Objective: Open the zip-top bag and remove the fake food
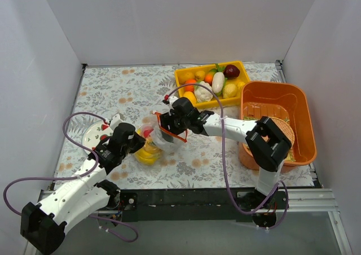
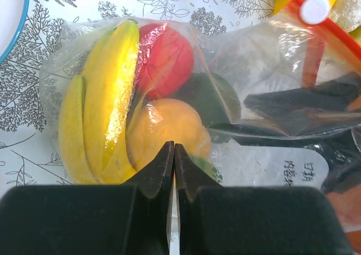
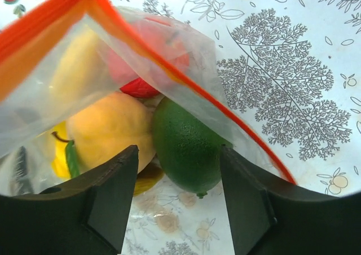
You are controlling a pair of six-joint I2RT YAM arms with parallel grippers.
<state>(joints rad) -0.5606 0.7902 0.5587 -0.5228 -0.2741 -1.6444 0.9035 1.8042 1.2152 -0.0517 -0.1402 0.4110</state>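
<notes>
The zip-top bag [image 1: 162,137] lies on the floral mat at centre, its red-orange zip strip [image 3: 169,69] pulled open. Inside it is fake food: a yellow banana bunch [image 2: 104,97], a red fruit [image 2: 166,57], an orange fruit [image 2: 163,131] and a green lime [image 3: 186,142]. My left gripper [image 2: 174,149] is shut, just above the bag, holding nothing. My right gripper [image 3: 177,151] is open inside the bag's mouth, one finger on each side of the lime and neither touching it. Its dark fingers [image 2: 304,105] show through the plastic.
A yellow tray [image 1: 181,74] of more fake food stands at the back centre. A large orange tub [image 1: 274,88] stands at the right. A white plate with a blue rim [image 1: 90,136] lies left of the bag. White walls enclose the table.
</notes>
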